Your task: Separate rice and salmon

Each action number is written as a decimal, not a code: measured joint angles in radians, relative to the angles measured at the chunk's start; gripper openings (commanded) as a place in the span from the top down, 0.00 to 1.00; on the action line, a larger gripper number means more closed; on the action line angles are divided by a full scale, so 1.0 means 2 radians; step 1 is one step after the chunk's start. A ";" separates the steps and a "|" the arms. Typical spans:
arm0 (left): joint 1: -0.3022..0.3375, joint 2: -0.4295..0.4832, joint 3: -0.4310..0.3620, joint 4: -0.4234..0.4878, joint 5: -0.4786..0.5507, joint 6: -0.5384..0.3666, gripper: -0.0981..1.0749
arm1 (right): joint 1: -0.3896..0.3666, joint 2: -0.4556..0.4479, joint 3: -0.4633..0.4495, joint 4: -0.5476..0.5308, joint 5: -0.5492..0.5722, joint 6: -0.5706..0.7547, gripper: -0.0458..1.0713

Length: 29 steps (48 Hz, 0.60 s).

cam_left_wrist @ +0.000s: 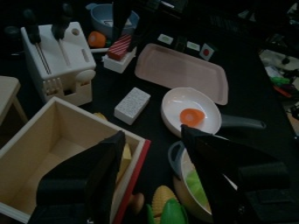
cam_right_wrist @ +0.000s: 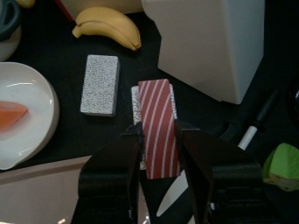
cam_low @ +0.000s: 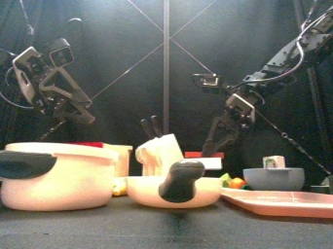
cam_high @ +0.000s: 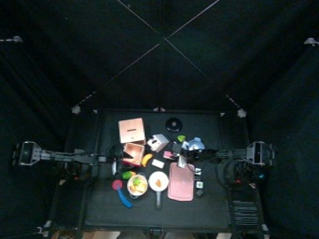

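Note:
The rice (cam_right_wrist: 101, 85) is a white speckled block lying flat on the black table; the left wrist view shows it too, rice (cam_left_wrist: 132, 103), beside the pan. The salmon (cam_right_wrist: 153, 101), a red-and-white striped slab, lies on a second white speckled block, next to the rice. My right gripper (cam_right_wrist: 160, 136) is shut on the salmon's near end, one jaw on each long side. The left wrist view shows the salmon (cam_left_wrist: 121, 44) under the right arm. My left gripper (cam_left_wrist: 158, 166) hangs wide open over the wooden box corner, holding nothing.
A white pan with an orange piece of food sits next to the rice. The pink tray (cam_left_wrist: 181, 68), white knife block (cam_left_wrist: 59, 57), blue bowl (cam_left_wrist: 111, 16) and wooden box (cam_left_wrist: 59, 157) crowd the table. A banana (cam_right_wrist: 107, 26) lies near the rice. A white pot (cam_low: 53, 175) stands front left.

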 measured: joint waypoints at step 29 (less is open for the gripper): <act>-0.013 0.061 -0.058 0.062 -0.082 0.011 0.14 | 0.054 -0.064 -0.048 -0.005 -0.056 -0.002 0.53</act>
